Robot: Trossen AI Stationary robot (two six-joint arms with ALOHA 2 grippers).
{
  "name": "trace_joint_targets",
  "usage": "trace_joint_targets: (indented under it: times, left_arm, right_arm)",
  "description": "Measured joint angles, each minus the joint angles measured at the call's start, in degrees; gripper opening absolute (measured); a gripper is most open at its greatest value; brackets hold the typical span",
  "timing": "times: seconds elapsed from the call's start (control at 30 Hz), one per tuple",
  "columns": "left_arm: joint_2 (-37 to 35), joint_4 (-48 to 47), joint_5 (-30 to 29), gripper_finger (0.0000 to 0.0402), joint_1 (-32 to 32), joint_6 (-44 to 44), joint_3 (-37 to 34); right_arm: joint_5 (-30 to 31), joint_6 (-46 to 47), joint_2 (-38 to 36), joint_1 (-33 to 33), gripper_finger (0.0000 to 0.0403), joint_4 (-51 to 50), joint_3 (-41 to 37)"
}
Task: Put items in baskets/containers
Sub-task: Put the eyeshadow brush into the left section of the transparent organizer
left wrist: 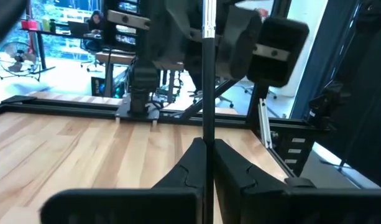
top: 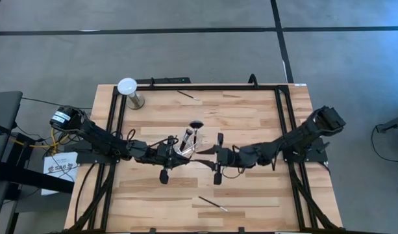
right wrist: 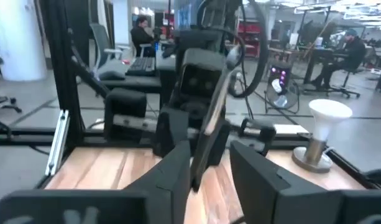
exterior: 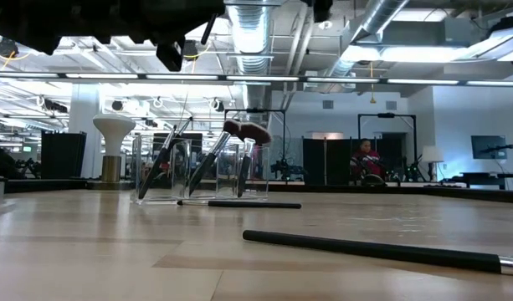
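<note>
The clear cup [top: 184,145] stands mid-table with several brushes leaning in it, among them one with a black fan head [top: 197,123]; the low view shows the cup [exterior: 239,176] too. My left gripper [top: 183,153] [left wrist: 207,149], beside the cup, is shut on a thin dark brush [left wrist: 207,93] that sticks out toward my right gripper [top: 210,153]. My right gripper [right wrist: 209,158] is open, and this brush [right wrist: 209,124] stands between its fingers. One loose brush [top: 213,203] lies near the table's near edge, another [top: 187,95] near the far edge. My left gripper pinches the brush handle [left wrist: 207,134] between its two fingers, level from the table's left, fingers lying along it. The brush is lifted clear and runs straight ahead, its silvery part [left wrist: 207,18] far from the fingers. My right gripper's fingers flank that brush; whether one finger [right wrist: 178,168] touches it, I cannot tell.
The white-domed stand [top: 129,91] stands at the table's far left corner. In the low view the near loose brush [exterior: 373,249] lies across the foreground and a shorter one [exterior: 239,204] lies by the cup. Black rails [top: 284,130] run along the table's sides. People sit in the room behind.
</note>
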Motion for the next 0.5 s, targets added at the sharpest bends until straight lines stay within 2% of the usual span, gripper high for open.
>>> trace_joint_targets:
  times: [0.1,0.27,0.5]
  left_arm:
    - [0.0,0.0,-0.1,0.0011,0.0,0.0,0.0]
    - [0.0,-0.1,-0.1,0.0011,0.0,0.9,0.0]
    - [0.2,-0.3,-0.3,0.0011,0.0,0.9,0.0]
  right_arm:
    - [-2.7,-0.5,0.0,-1.2,0.0137,3.0,0.0]
    - [-3.2,-0.8,0.0,-2.8,0.0178,5.0,0.0]
    - [-9.2,-0.4,0.0,-4.5,0.0186,6.9,0.0]
